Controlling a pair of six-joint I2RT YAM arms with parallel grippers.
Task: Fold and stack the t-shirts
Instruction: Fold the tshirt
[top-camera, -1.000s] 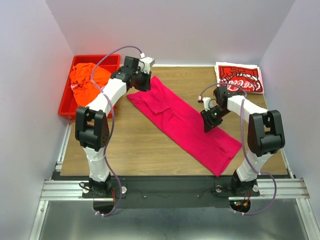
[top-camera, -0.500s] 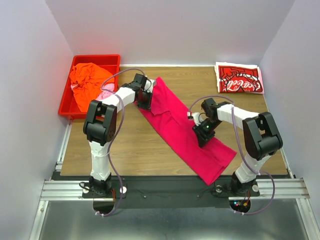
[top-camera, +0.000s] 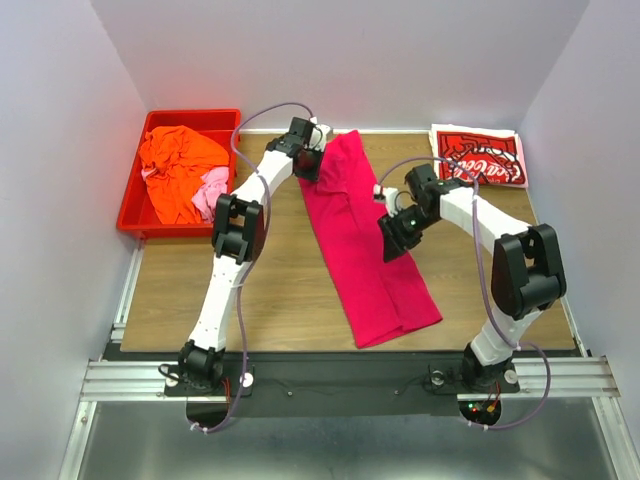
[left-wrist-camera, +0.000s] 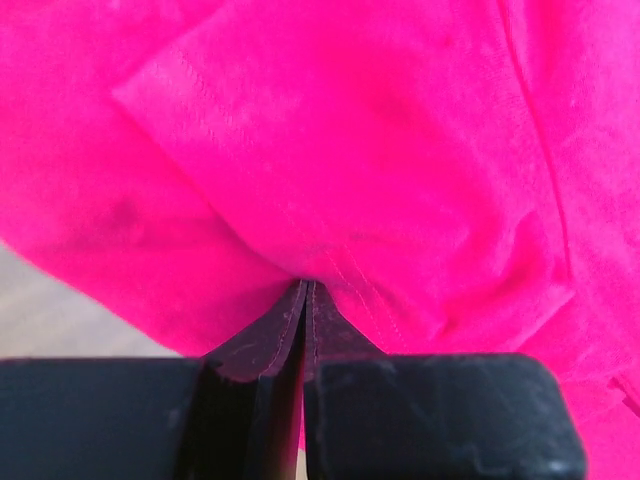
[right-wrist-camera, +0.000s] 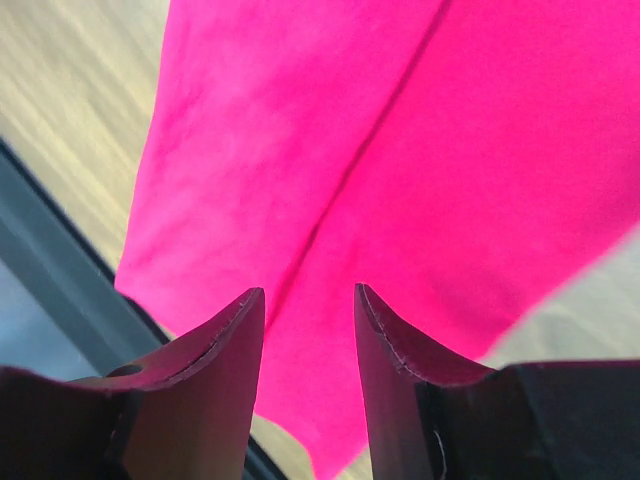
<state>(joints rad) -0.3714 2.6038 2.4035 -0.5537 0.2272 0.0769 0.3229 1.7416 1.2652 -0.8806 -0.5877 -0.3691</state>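
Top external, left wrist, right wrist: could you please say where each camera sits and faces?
Top external: above and behind the bases, looking down at the table; left arm and right arm show.
Left wrist: on its arm, facing the magenta t-shirt; left gripper shut on it.
Right wrist: on its arm, facing the same shirt; open right gripper shows.
Shared: the shirt.

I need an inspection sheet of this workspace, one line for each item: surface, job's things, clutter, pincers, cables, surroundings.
Surface: wooden table, no damage seen.
Job's things: magenta t-shirt lies as a long strip mid-table; Coca-Cola t-shirt lies folded at the far right corner; orange t-shirt and light pink t-shirt lie crumpled in the red bin.
Clutter: nothing seen.
Pincers: left pincer shut on the magenta t-shirt's far end; right pincer open over it, holding nothing.
Cables: purple cables loop free over both arms.
Surroundings: white walls on three sides; metal rail at the near edge.
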